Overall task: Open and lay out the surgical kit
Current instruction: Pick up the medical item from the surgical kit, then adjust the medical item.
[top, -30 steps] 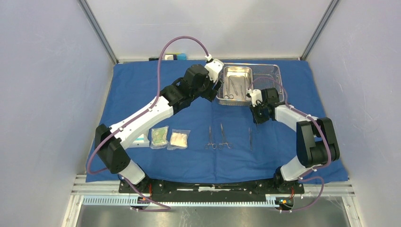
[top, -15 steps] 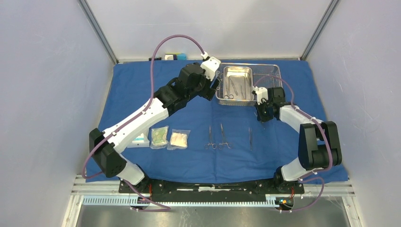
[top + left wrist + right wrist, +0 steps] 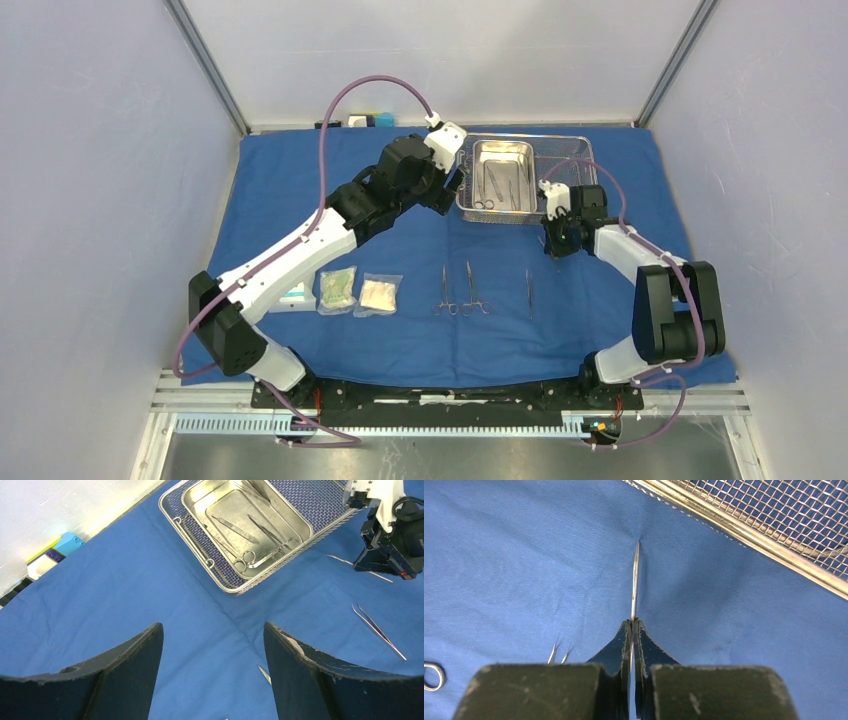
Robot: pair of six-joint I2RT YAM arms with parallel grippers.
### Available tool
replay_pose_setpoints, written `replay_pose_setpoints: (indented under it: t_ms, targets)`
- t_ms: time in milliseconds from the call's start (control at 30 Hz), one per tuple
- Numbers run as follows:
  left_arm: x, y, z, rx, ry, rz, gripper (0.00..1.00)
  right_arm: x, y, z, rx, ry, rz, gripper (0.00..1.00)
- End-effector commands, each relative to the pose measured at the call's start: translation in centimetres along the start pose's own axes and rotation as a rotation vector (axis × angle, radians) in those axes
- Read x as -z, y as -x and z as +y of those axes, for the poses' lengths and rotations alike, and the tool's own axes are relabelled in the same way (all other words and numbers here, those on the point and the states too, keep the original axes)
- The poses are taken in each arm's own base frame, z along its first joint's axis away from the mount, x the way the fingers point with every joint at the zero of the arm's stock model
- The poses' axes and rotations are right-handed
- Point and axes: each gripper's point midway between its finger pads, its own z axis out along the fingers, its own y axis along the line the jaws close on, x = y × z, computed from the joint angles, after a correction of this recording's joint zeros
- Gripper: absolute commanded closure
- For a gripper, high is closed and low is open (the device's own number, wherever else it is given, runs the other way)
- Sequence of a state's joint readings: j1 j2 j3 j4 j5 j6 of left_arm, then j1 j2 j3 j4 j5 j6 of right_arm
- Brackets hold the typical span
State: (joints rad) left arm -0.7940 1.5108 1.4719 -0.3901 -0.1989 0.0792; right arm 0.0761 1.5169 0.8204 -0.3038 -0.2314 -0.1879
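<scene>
**Right gripper pinches a slim instrument beside the tray**

The right gripper [image 3: 633,624] is closed tight on a thin steel instrument [image 3: 635,577]. The instrument juts straight ahead of the fingertips, its tip on the blue cloth [image 3: 514,555], which puckers there. The mesh tray [image 3: 744,530] has its edge just beyond that tip and to its right.

The left gripper [image 3: 212,628] hangs spread wide over bare cloth with nothing between its fingers. The tray lies ahead of it, with the pan [image 3: 200,497] inside holding other instruments [image 3: 235,527].

Behind the right gripper, toward the bases, lie tweezers [image 3: 529,292] and two clamps [image 3: 445,292]. Three packets [image 3: 337,290] sit beside the left forearm.
</scene>
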Motion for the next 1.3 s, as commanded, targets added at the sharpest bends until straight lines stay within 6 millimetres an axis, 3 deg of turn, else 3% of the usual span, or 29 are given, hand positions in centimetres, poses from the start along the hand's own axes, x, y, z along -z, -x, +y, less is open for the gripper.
replay_pose_setpoints:
  t_ms: [0, 367, 667, 833, 967, 1133, 1267]
  targets:
    - [1.4, 1.8, 0.1, -0.007, -0.01, -0.069, 0.2, 1.2, 2.1, 0.5, 0.015, 0.018, -0.082, 0.98]
    - [1.1, 1.7, -0.1, -0.009, -0.022, -0.064, 0.2, 2.1, 2.0, -0.4, 0.049, -0.03, -0.044, 0.99]
    - [1.0, 1.3, -0.6, -0.015, -0.043, -0.059, 0.19, 2.7, 2.9, 0.5, 0.066, 0.017, -0.081, 1.0]
    - [1.1, 0.9, -2.1, 0.02, -0.151, -0.055, 0.19, 4.8, 6.8, 4.1, 0.082, 0.206, -0.254, 1.0]
    - [1.6, 0.7, -3.4, 0.227, -0.373, -0.061, 0.22, 7.1, 10.0, 7.9, 0.071, 0.413, -0.418, 1.0]
    - [3.2, 1.1, -5.1, 0.409, -0.61, -0.106, 0.23, 11.1, 13.8, 11.9, -0.008, 0.664, -0.642, 1.0]
    - [3.5, 1.4, -5.2, 0.497, -0.668, -0.127, 0.22, 14.4, 15.7, 14.7, -0.047, 0.831, -0.762, 1.0]
